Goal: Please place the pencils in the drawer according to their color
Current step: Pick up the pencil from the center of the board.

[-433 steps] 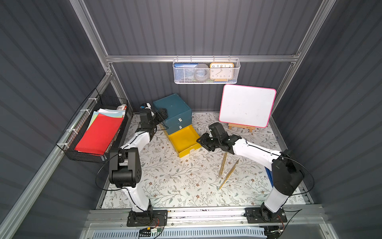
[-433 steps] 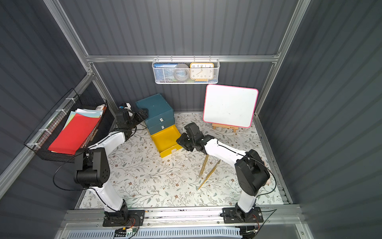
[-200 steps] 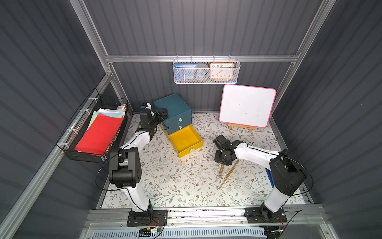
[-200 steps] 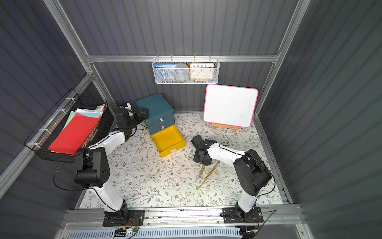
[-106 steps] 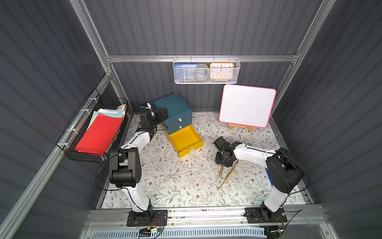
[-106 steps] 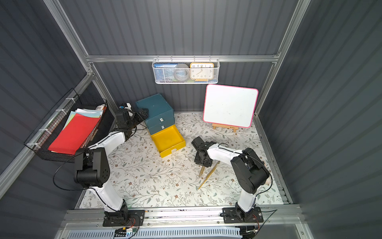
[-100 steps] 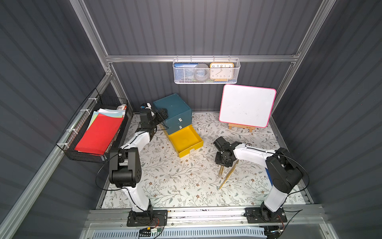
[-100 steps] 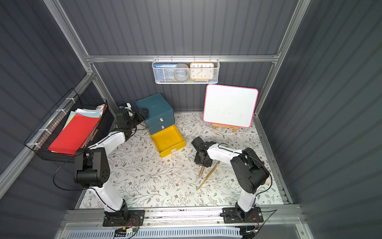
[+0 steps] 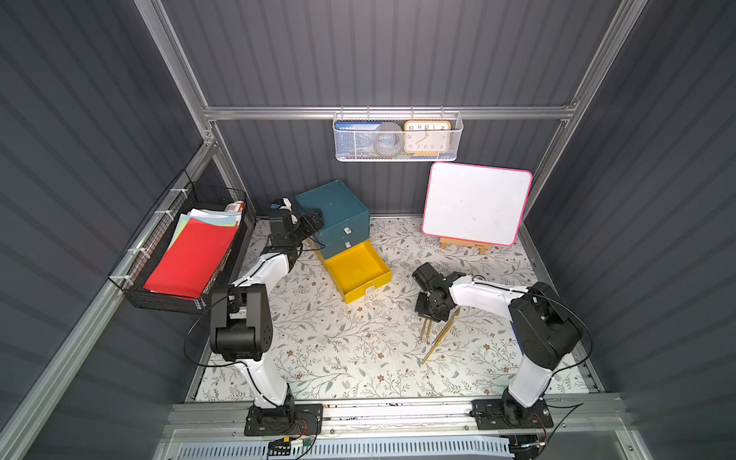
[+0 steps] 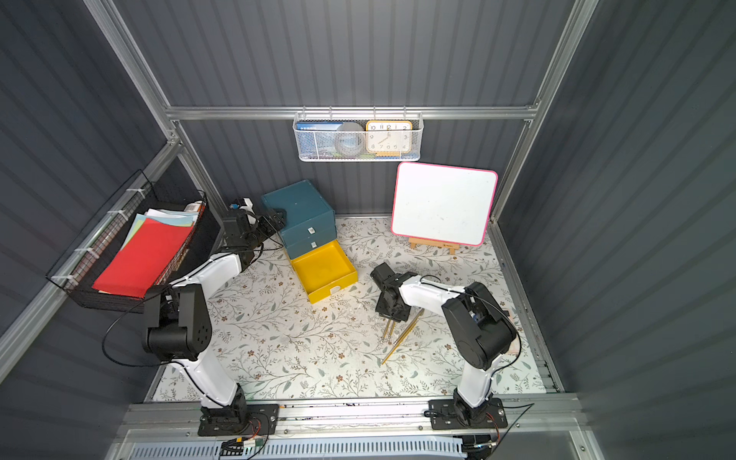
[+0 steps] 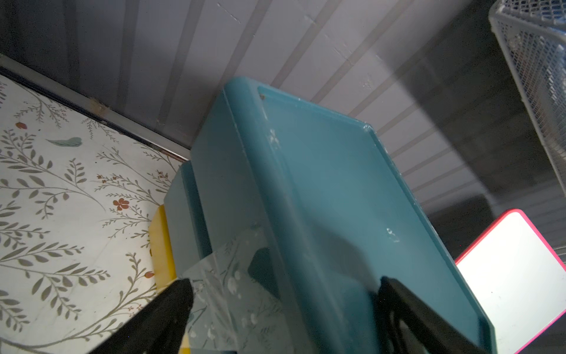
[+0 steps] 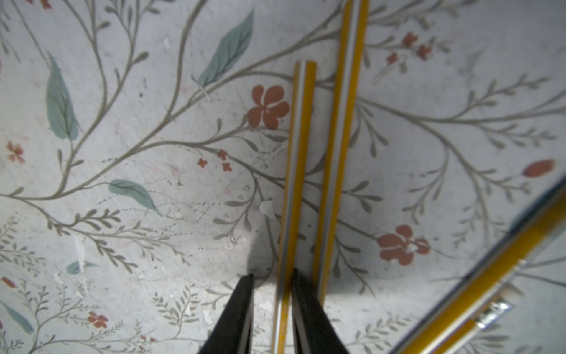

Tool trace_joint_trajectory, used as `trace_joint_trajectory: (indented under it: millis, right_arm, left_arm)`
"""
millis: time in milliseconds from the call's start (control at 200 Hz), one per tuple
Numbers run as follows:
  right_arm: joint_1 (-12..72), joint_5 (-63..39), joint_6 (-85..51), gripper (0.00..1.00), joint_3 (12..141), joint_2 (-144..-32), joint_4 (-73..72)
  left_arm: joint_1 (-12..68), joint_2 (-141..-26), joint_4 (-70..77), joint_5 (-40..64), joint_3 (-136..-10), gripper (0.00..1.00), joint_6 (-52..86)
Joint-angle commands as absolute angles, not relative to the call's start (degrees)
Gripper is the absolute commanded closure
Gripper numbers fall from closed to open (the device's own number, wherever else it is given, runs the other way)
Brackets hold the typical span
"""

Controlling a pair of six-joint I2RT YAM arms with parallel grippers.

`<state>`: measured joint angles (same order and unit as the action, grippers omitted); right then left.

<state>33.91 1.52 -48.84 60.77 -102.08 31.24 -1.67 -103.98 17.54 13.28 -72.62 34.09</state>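
On the wall at the table's 9 o'clock, a black wire basket (image 9: 131, 286) holds red paper. The left gripper (image 9: 308, 223) sits at 11 o'clock. Its jaws are spread wide across the top corner of the teal cabinet (image 9: 330, 207); whether they press on it cannot be told. The cabinet's lowest drawer, the yellow drawer (image 9: 360, 296), stands pulled out.

At 4 o'clock from the drawer lie the pencils (image 9: 440, 336). There are at least four, gold-yellow, each with a pale grey stripe down its length, flat on the flowered table (image 9: 338, 358). The right gripper (image 12: 272, 274) is down over their 12 o'clock ends, jaws narrow but not clamped. The first pencil (image 12: 298, 153) runs between the jaws, against one finger, with a gap to the other. The second pencil (image 12: 343, 138) lies just beside it, nearly parallel. The third pencil (image 12: 477, 269), blurred in the right wrist view, slants from 1 to 7 o'clock in both top views. A pink-rimmed whiteboard (image 9: 476, 203) stands at 1 o'clock.
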Motion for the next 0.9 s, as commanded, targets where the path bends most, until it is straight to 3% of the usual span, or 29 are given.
trace_joint_trajectory:
  millis: [0,145,450,895]
  right_arm:
    - [33.75,0.80,-49.31,0.76,60.26,-105.76,31.82]
    - [33.74,0.17,-49.30,0.81,60.84,-107.55,32.41]
    - [33.75,-2.16,-50.57,1.00,60.81,-108.37,30.69]
    - [33.61,-8.23,-53.21,1.00,64.34,-103.28,28.34]
  left_arm:
    - [-0.53,-104.28,12.52,13.89,-71.78,0.00,31.72]
    - [-0.54,-104.33,12.46,13.96,-71.87,0.00,31.75]
    - [-0.53,-104.32,12.48,13.90,-72.16,0.00,31.82]
    - [-0.53,-104.14,12.22,13.86,-71.81,0.00,31.38]
